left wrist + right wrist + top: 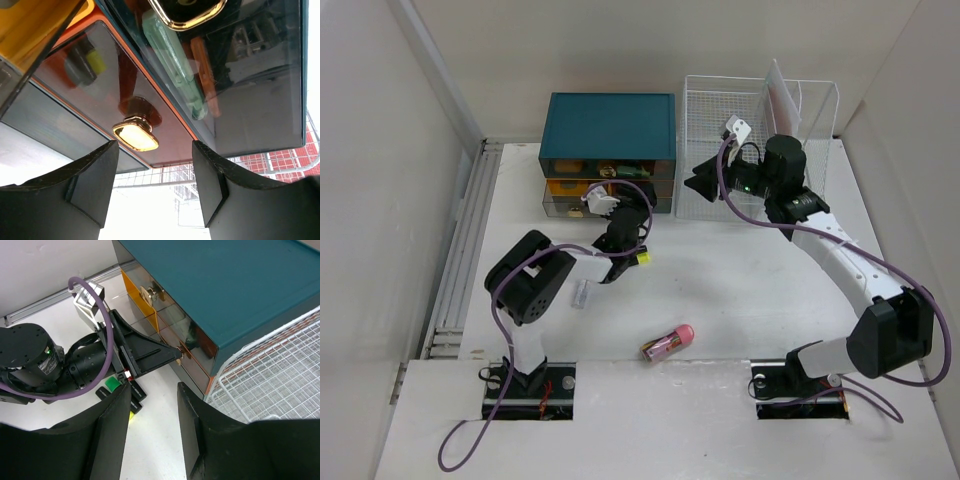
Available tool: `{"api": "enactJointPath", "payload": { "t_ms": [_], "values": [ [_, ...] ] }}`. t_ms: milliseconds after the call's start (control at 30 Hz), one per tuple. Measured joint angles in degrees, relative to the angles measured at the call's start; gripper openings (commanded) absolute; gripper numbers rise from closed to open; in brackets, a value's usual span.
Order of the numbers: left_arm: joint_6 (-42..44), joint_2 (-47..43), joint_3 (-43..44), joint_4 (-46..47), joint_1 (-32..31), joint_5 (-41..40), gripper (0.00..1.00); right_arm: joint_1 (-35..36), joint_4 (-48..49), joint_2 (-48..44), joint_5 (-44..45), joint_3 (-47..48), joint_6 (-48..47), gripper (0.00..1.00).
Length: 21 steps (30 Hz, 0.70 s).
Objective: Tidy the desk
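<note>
**At far edge of tabletop: left fingers square to a drawer knob**

Tabletop (740, 300) spans the whole cell, under both arms. Judged stiff, flat, matte and fixed. It offers nothing to grip, so organizing means handling what lies on it. Light bits should slide easily on that surface.

Teal drawer box (610, 125) sits at the far edge, left of centre, w/ white wire rack (760, 110) just beside it toward the far right corner.

Left fingers (92, 182) are spread, facing the orange-tinted drawer front (60, 107). Gold knob (135, 136) shows in the gap just beyond the tips, touching neither pad. Best hold is prob. that knob: small, smooth, shiny, so it could slip. Box looks light and may drag along unless braced.

Right fingers (107, 440) are spread too, nothing btw them, hovering near where box and rack meet.

Room: walls stand close along left and right edges, rail on the left. A drawer's pull path toward the near edge holds a yellow-green block (642, 258). Small clear piece (580, 295) and pink-capped tube (668, 342) lie nearer the near edge. Most free room is right of centre.
</note>
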Motion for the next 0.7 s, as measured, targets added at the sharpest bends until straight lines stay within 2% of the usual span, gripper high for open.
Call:
{"api": "enactJointPath", "payload": {
  "t_ms": [700],
  "values": [
    [-1.79,3.19,-0.11,1.68,2.05,2.45,0.57,0.0,0.0,0.0,-0.24,0.02,0.02,0.48]
  ]
}}
